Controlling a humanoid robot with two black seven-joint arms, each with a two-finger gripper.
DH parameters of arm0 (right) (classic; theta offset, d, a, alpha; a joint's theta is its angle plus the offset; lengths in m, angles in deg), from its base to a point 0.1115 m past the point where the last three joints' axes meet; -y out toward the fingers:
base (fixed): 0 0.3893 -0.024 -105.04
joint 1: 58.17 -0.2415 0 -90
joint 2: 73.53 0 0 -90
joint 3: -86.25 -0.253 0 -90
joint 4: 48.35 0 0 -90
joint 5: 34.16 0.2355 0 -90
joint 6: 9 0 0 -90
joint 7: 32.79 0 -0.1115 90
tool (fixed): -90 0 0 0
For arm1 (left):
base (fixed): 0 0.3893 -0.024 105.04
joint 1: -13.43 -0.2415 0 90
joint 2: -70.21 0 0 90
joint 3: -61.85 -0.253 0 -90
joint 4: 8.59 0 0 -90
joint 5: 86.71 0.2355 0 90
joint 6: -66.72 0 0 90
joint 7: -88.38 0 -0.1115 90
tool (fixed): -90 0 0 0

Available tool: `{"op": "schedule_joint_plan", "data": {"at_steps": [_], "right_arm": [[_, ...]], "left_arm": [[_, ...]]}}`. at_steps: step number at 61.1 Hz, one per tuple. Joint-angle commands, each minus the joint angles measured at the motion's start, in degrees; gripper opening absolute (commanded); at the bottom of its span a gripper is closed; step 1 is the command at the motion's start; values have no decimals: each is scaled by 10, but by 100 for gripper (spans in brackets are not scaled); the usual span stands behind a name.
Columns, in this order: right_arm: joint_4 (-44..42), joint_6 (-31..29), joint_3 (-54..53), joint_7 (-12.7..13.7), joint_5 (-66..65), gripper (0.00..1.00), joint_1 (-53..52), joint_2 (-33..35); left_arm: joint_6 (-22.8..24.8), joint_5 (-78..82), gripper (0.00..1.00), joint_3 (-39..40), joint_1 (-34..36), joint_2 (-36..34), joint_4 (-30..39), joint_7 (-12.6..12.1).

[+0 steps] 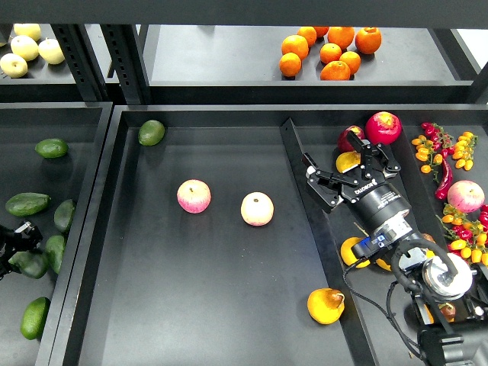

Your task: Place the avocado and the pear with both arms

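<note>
The pear (326,305), yellow-orange with a brownish blotch, lies at the front right of the middle tray (152,305). My right gripper (337,158) is open in the right bin, with its fingers on either side of a yellow fruit (349,162). It is well behind the pear. My left gripper (18,238) shows small and dark at the left edge, over the left bin. A dark green avocado (32,264) lies right at its tip. I cannot tell whether it is gripped.
Two red-yellow apples (194,196) (257,208) and a lighter green avocado (151,132) lie in the middle tray. Several avocados (51,147) lie in the left bin. Oranges (328,49) are on the back shelf. Red apples, small tomatoes and chilies fill the right bin (446,137).
</note>
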Motion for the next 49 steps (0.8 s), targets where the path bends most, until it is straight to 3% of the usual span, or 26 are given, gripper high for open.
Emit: {"op": "schedule_joint_plan", "data": {"at_steps": [1,49], "right_arm": [[0,0,0,0,0,100,0,0],[0,0,2,1,-1,100,4,0]], "left_arm": [[0,1,35,1,0,0,0,0],[0,17,68,13,2,-8,2,0]]}}
